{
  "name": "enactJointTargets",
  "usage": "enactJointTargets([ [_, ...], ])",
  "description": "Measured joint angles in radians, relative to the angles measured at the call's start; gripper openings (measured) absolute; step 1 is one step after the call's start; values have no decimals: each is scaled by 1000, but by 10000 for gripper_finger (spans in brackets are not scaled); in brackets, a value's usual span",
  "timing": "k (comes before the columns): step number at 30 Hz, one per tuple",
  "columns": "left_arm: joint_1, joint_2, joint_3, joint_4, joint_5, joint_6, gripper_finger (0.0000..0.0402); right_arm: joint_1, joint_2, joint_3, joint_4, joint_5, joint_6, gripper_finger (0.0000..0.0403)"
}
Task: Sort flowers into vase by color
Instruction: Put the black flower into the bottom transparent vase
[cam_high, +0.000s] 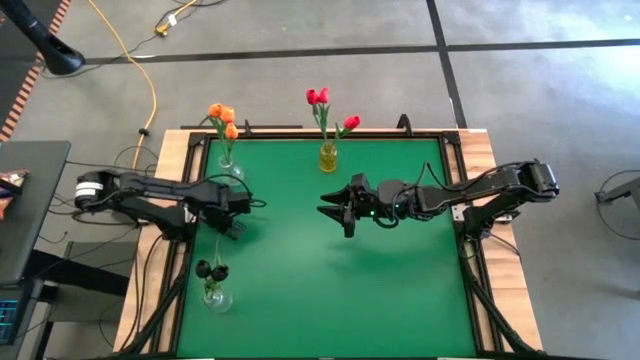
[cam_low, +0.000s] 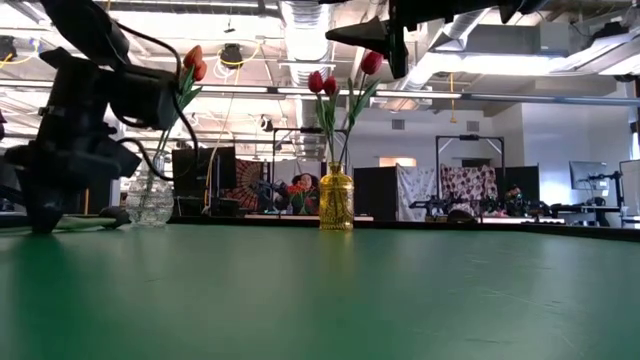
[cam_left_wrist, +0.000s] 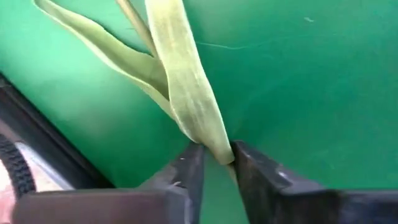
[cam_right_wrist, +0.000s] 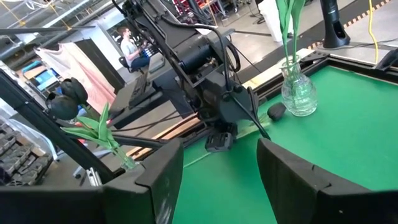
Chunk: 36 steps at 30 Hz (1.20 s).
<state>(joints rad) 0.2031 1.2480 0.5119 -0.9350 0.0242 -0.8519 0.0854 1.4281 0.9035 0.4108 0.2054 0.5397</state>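
Yellow vase (cam_high: 327, 157) (red flowers (cam_high: 318, 97)), clear vase (cam_high: 229, 165), orange flowers (cam_high: 221, 115)

Lying across the grey floor (cam_high: 300, 75) beyond the green table (cam_high: 330, 290): a yellow cable (cam_high: 150, 95) and dark tape lines (cam_high: 440, 45). Standing in the room behind: dark partitions (cam_low: 380, 192), patterned cloth hangings (cam_low: 470, 185) and ceiling ducts (cam_low: 300, 25). Sitting at a desk in the distance: a person (cam_right_wrist: 132, 45). Hanging nearby: a pink cloth (cam_right_wrist: 78, 62). Resting at the floor's far corner: a black stand base (cam_high: 55, 50).
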Motion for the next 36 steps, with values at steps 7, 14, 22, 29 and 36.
enactJointTargets([
  [7, -7, -95, -2, -13, 47, 84, 9, -6, 0, 0, 0, 0, -2, 230],
  [14, -34, -208, -1, 48, 111, 167, 3, -11, 0, 0, 0, 0, -2, 230],
  [22, -65, -351, -1, 448, 172, 277, 1, -25, 0, 0, 4, 0, 9, 230],
  [29, -80, -414, 0, 850, 214, 332, 0, -38, 0, 0, 44, 1, 72, 230],
  [36, -78, -426, 1, 1120, 187, 415, 0, -37, 0, 0, 84, 1, 103, 230],
])
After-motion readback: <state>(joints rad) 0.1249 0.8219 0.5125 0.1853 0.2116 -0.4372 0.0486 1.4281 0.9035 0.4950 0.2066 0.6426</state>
